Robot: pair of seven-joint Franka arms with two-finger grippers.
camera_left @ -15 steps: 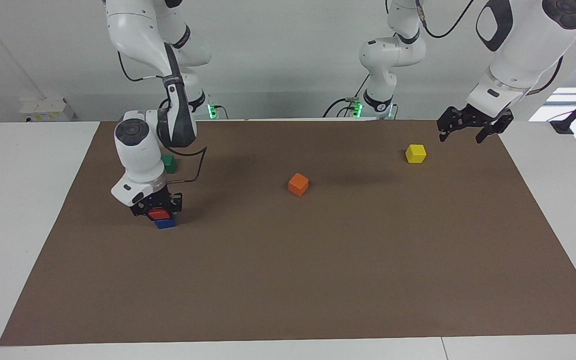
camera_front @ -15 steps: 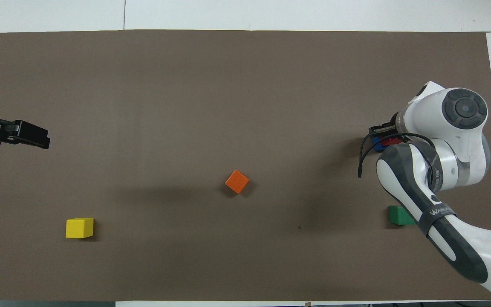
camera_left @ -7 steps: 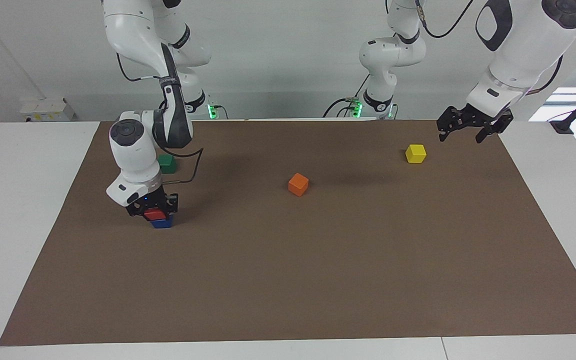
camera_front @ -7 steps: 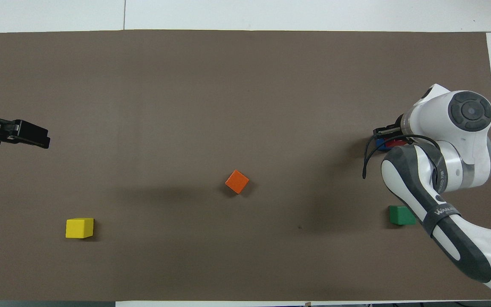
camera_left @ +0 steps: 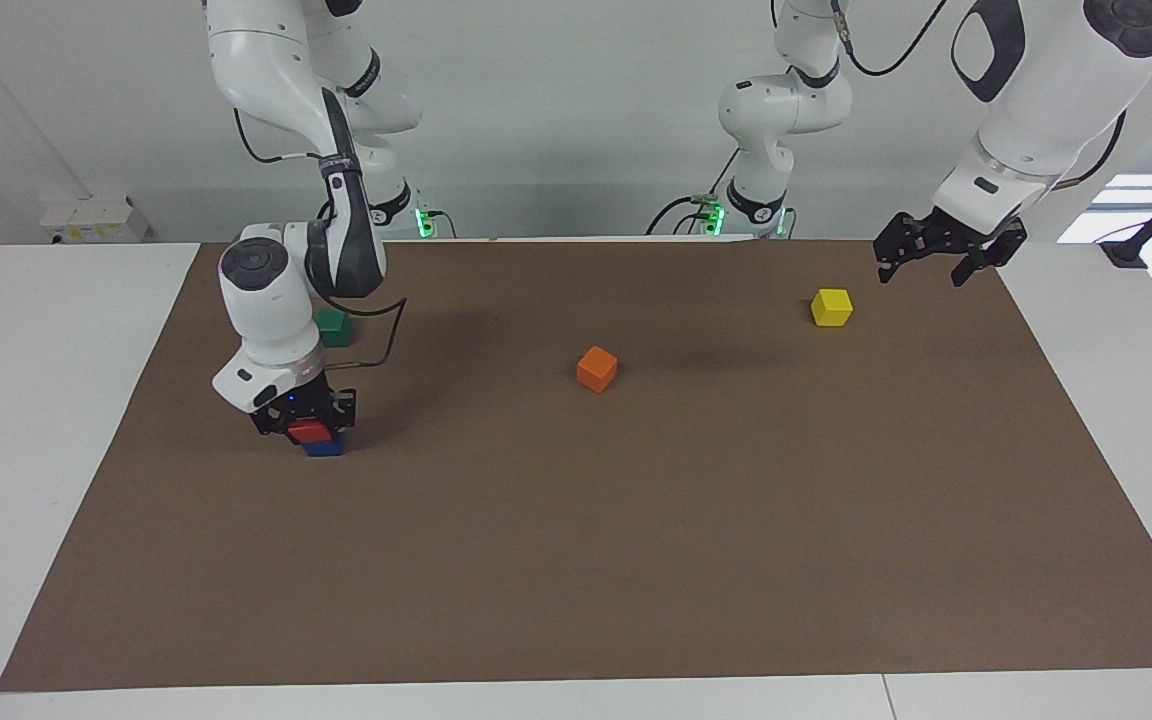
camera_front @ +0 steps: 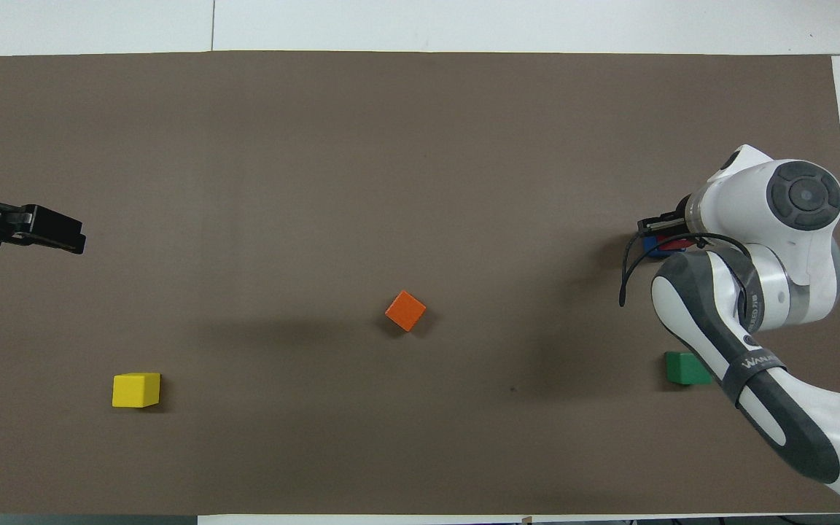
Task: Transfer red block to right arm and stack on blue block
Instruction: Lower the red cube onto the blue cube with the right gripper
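My right gripper is shut on the red block, low over the mat at the right arm's end of the table. Under the red block sits the blue block, with only its lower part showing; the two look in contact. In the overhead view the right arm's wrist hides most of the red block and the blue block, and the right gripper is barely visible. My left gripper hangs open and empty in the air at the left arm's end of the mat, and the left gripper also shows in the overhead view.
An orange cube lies mid-mat. A yellow cube sits close to the left gripper. A green cube lies nearer to the robots than the blue block, beside the right arm's forearm. The brown mat covers the table.
The right gripper, with the red block in it, has shifted a little toward the right arm's end of the table and the blue block has shifted along with it, still sticking out to one side under the red block. The left arm has stayed still.
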